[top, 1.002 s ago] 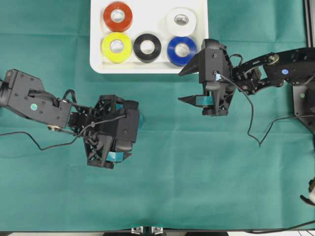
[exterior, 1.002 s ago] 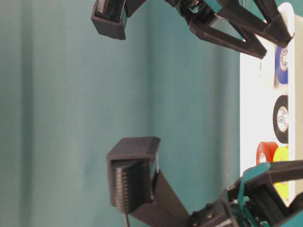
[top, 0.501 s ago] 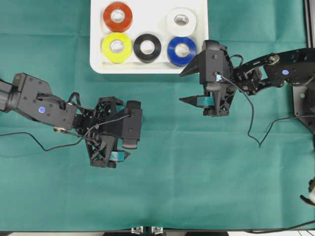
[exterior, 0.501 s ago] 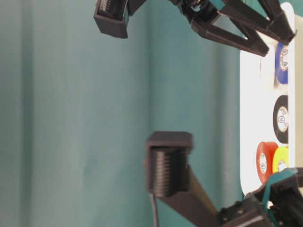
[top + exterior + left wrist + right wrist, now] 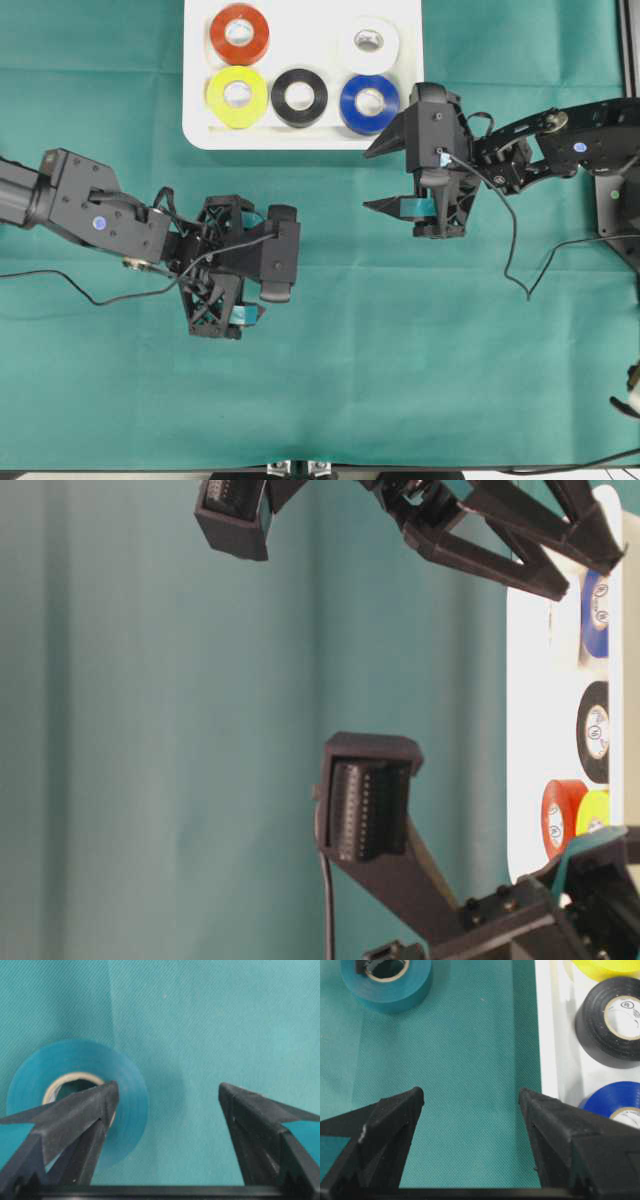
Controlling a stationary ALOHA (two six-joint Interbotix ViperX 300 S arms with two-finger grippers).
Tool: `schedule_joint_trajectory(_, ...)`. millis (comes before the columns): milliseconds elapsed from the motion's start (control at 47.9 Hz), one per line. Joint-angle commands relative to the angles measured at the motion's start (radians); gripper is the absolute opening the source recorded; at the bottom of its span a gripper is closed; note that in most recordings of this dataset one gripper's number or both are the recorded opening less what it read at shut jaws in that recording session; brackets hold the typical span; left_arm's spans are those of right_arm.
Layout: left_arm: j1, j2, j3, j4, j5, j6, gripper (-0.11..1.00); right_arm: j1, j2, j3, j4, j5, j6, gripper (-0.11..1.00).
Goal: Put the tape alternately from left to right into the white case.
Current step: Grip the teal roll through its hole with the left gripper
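white case (image 5: 300,135): top centre of overhead view, on green cloth (image 5: 400,350); one counted
rolls in case: five counted, red-orange (image 5: 239,33) upper left, yellow (image 5: 237,95) below it, black (image 5: 299,97) middle of lower row, blue (image 5: 369,103) lower right, white (image 5: 368,43) upper right
teal-green roll (image 5: 75,1100): one, outside the case, flat on the cloth; seen at left of left wrist view, at upper left of right wrist view; hidden under the left gripper in overhead view
writing: small print is seen on the pale core of the black roll in right wrist view, too small to be read; no brand made out
left gripper (image 5: 245,280): lower left of centre in overhead view; fingers spread, one finger (image 5: 75,1110) is seen over the teal-green roll's core, the other (image 5: 260,1120) well off to the right over bare cloth; contact cannot be told
right gripper (image 5: 385,175): just right of the case's lower right corner; fingers spread wide, nothing held, bare cloth between them
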State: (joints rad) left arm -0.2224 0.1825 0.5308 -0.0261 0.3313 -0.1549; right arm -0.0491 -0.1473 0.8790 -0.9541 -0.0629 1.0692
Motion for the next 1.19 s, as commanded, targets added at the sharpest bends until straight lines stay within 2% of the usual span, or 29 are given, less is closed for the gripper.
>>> schedule_joint_trajectory(0, 0.012, -0.041, -0.002, 0.003, 0.006, 0.000, 0.42, 0.003, -0.018, -0.009, -0.003, -0.006, 0.000, 0.82)
schedule_joint_trajectory(271, 0.014, -0.025, 0.018, 0.003, 0.006, 0.000, 0.42, 0.005, -0.018, -0.009, -0.003, -0.006, 0.000, 0.82)
schedule_joint_trajectory(710, 0.014, -0.014, -0.003, 0.003, 0.011, 0.000, 0.39, 0.003, -0.018, -0.009, -0.003, -0.008, 0.000, 0.82)
schedule_joint_trajectory(814, 0.015, -0.012, -0.009, 0.003, 0.011, 0.002, 0.32, 0.003, -0.018, -0.008, -0.003, -0.008, 0.000, 0.82)
schedule_joint_trajectory(1044, 0.014, -0.012, -0.020, 0.003, 0.012, 0.002, -0.02, 0.003, -0.018, -0.008, -0.003, -0.008, 0.000, 0.82)
schedule_joint_trajectory(1169, 0.014, -0.014, -0.025, 0.003, 0.023, 0.002, -0.04, 0.005, -0.018, -0.008, -0.003, -0.006, 0.000, 0.82)
